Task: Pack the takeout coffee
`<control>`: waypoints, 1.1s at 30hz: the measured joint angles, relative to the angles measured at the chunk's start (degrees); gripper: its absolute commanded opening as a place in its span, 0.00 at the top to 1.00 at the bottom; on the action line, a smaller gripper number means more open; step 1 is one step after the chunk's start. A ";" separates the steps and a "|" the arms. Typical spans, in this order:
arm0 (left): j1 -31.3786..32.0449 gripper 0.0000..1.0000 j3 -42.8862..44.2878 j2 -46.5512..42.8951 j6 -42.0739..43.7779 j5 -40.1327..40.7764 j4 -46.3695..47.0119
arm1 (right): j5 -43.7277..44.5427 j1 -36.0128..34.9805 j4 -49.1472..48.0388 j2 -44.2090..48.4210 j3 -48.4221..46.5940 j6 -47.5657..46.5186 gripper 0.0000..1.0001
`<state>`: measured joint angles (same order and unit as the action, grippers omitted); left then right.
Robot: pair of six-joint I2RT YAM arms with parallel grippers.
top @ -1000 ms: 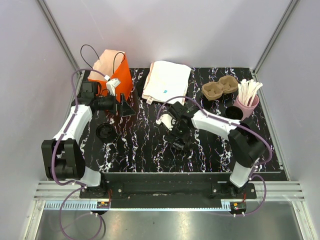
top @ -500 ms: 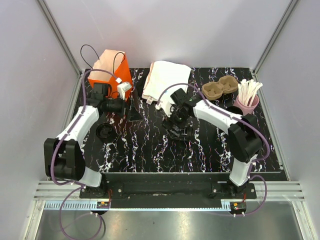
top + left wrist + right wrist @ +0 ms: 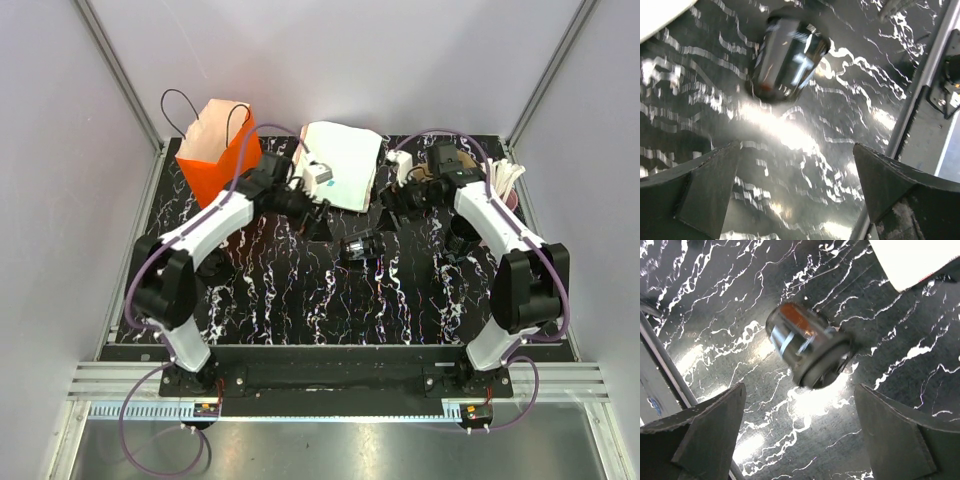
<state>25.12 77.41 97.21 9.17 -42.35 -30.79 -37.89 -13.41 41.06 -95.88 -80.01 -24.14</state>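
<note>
Top external view: right arm covers most of the pink cup of white sticks, only the stick tops showing. Fingertips of both grippers are dark against the black white-veined marbled tabletop and hard to pick out. Both wrist views are motion-blurred, with finger tips in view at the lower left and right.

The small glossy black cylindrical takeout cup lies tipped on its side mid-table, below the white folded cloth, well apart from the orange paper bag. It catches orange and white reflections; the wider rim end shows in the right wrist view, and whether it's open or lidded is unclear.

Left gripper spread wide, empty, near the cup. Right gripper also wide, empty, not touching it.
</note>
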 measured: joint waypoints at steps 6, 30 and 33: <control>4.33 0.01 8.90 8.81 -0.72 0.96 0.85 | -2.54 1.99 -0.98 1.46 4.37 -0.74 0.09; 7.37 0.01 18.75 21.53 2.86 15.13 4.52 | -8.59 5.81 -2.27 -1.18 1.79 -8.57 0.13; 7.28 0.01 18.75 21.53 3.61 18.53 5.75 | -9.42 5.90 -2.25 -1.20 1.79 -8.52 0.12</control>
<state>32.40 96.16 118.74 12.78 -23.81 -25.04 -47.31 -7.51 38.81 -97.08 -78.22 -32.67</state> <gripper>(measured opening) 0.987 0.876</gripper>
